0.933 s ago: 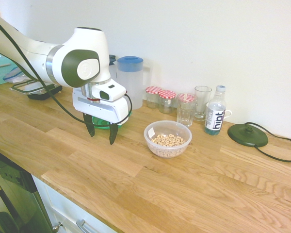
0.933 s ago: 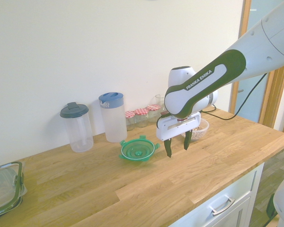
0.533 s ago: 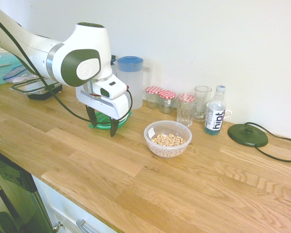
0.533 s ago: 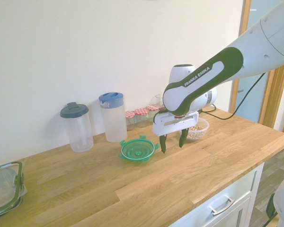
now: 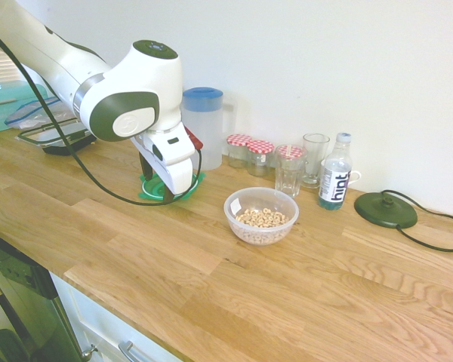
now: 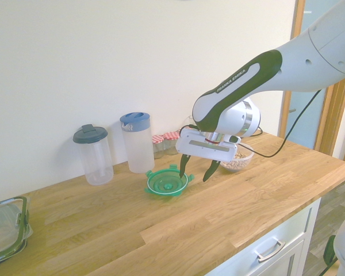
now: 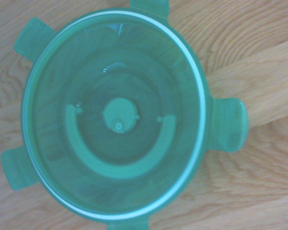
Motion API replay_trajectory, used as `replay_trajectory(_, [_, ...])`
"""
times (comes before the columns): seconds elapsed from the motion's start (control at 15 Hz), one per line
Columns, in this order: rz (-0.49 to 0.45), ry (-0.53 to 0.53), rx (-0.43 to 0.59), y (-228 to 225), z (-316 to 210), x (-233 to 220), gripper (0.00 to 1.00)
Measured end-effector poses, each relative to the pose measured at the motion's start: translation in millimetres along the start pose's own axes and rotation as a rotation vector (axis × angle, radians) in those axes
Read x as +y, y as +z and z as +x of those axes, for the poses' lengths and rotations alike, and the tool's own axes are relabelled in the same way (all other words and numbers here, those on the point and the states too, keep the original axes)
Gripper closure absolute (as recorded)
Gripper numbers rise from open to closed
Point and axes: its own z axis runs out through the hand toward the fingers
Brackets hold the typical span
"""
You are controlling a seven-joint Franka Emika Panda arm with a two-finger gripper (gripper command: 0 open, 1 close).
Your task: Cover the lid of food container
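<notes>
Hand: white two-finger hand with dark fingers [image 6: 194,179], tilted, fingers spread wide with nothing between them; released.
Lid: round translucent green plastic lid with a pale ring [image 6: 167,181], on the bench close by the hand; contact with a fingertip cannot be told. Uncaught.
Lid, handling: judged light and thin, rim fairly stiff, tabs springy; smooth plastic may slip or skate on the wood.
Hold: best at the rim between tabs, or on a stout tab such as the green side tab [image 7: 229,125]; a pinch on one side could let the disc droop.
Container: small round clear plastic bowl [image 5: 261,234], uncovered, cereal rings [image 5: 263,218] inside; well apart from the blue-lidded clear jug [image 5: 202,130].
Bench: light wooden bench [image 5: 302,302], carrying both task pieces.
Step, judged: lining up to grasp the lid; covering yet to be done.
Next, judged: straighten, lower, close gently, lift level. Hard pressing at the bowl might tip it and spill cereal.
</notes>
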Motion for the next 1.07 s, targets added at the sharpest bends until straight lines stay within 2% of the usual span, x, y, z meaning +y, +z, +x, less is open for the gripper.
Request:
replay_trajectory(0.2, [0.059, 0.059, -0.030, 13.8, -0.2, 7.6, 0.00])
replay_trajectory(0.4, [0.087, 0.100, -0.071, 33.0, 6.8, 34.5, 0.00])
replay_trajectory(0.8, [0.340, 0.066, -0.251, 41.7, 9.6, 49.6, 0.00])
replay_trajectory(1.07, [0.371, 0.054, -0.277, 69.5, 15.3, 61.0, 0.00])
